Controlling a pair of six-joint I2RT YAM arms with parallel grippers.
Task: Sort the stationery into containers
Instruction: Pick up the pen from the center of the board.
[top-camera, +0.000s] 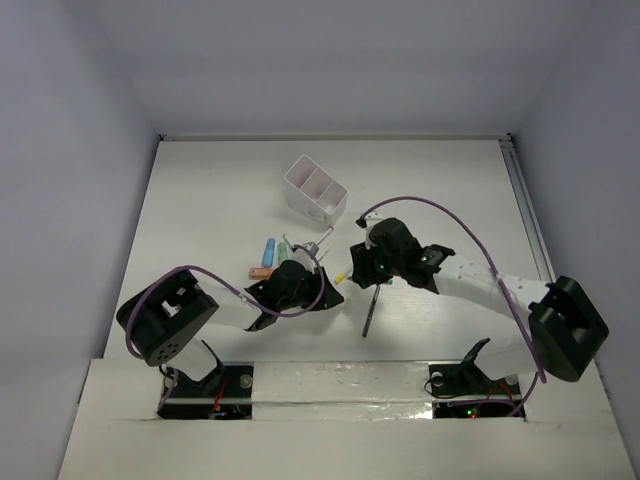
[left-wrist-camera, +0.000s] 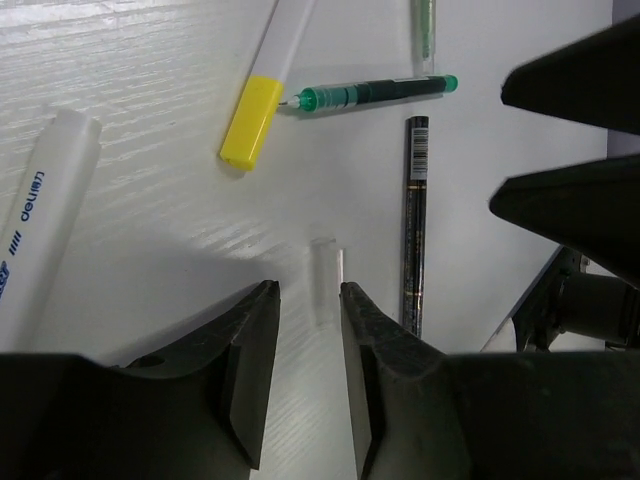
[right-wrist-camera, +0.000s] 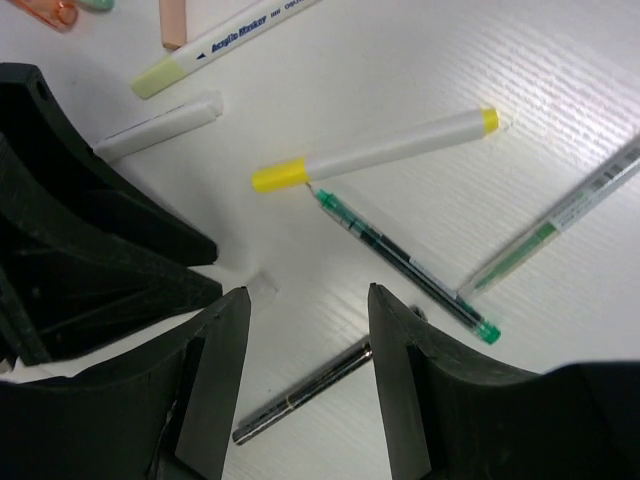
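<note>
At left, our left gripper (left-wrist-camera: 308, 300) hangs slightly parted, holding nothing; our right gripper (right-wrist-camera: 307, 295) gapes empty over the dark pen (right-wrist-camera: 310, 390). All pens (right-wrist-camera: 380, 150) lie on the table (top-camera: 200, 200) and the white box (top-camera: 312, 205) looks unfilled, so sorting seems barely begun.

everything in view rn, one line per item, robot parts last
white box: 1, white, three compartments, far centre of table
yellow-capped pen: 1, white with yellow ends, ahead of right gripper
green fineliner: 1, green, tip by the yellow cap
clear pen: 1, clear with green inside, beside the fineliner
dark pen: 1, dark grey, under right gripper
acrylic marker: 1, white, pale yellow tip
plain white marker: 1, white, by left gripper
chunky pieces: 3, blue, green, orange, left of pens
table: 1, white
left gripper: 1, black, open, empty
right gripper: 1, black, open, empty
</note>
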